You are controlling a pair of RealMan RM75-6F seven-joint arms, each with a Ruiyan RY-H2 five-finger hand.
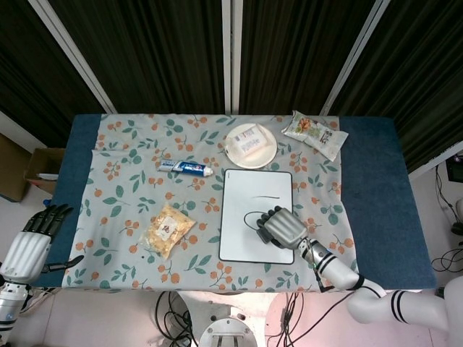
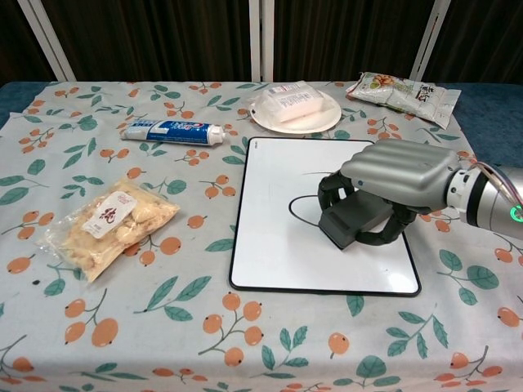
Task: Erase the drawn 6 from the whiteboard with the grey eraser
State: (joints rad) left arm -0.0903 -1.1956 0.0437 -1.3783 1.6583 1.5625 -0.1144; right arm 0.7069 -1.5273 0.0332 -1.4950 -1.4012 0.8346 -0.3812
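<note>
The whiteboard [image 2: 278,245] [image 1: 239,238] lies flat at the table's middle. My right hand [image 2: 391,186] [image 1: 283,227] grips the grey eraser [image 2: 351,220] and holds it down over the right part of the drawn 6 [image 2: 304,209] [image 1: 250,217]. Only the left curve of the 6 shows beside the hand, plus a thin line [image 2: 315,173] above it. My left hand [image 1: 32,242] hangs off the table's left front corner, fingers apart and holding nothing; the chest view does not show it.
A white plate [image 2: 323,121] with a wrapped packet [image 2: 288,101] stands behind the board. A toothpaste tube [image 2: 173,131] lies to the back left, a snack bag [image 2: 110,224] at the left, a white and green snack packet [image 2: 398,88] at the back right.
</note>
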